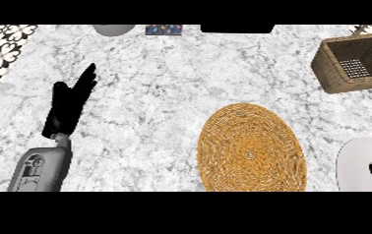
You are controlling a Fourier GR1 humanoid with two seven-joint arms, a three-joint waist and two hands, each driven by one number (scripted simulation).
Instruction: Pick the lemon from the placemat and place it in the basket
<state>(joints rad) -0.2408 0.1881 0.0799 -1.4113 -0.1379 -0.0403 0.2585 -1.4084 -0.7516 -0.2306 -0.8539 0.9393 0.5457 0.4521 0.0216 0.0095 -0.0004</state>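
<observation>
One left hand (69,105) rests on the tabletop (160,80), fingers straight — one placemat (251,149) to its right, one basket (341,63) farther right. Lemon unseen; right hand not visible.

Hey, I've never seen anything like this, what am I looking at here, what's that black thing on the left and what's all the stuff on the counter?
This is one picture taken from a humanoid robot's head, looking steeply down at a marble kitchen counter. The black shape at the left is the left robot hand on its grey forearm, fingers straight and open, resting and holding nothing. At the lower right edge a white rounded object lies partly in view; the right robot hand does not show, so I cannot tell how it stands. On the counter lies a round woven placemat, and at the upper right stands a wicker basket. The job is to move a lemon from the placemat into the basket, but no lemon is visible anywhere here. A few things sit cut off along the far edge, too little to identify.
</observation>
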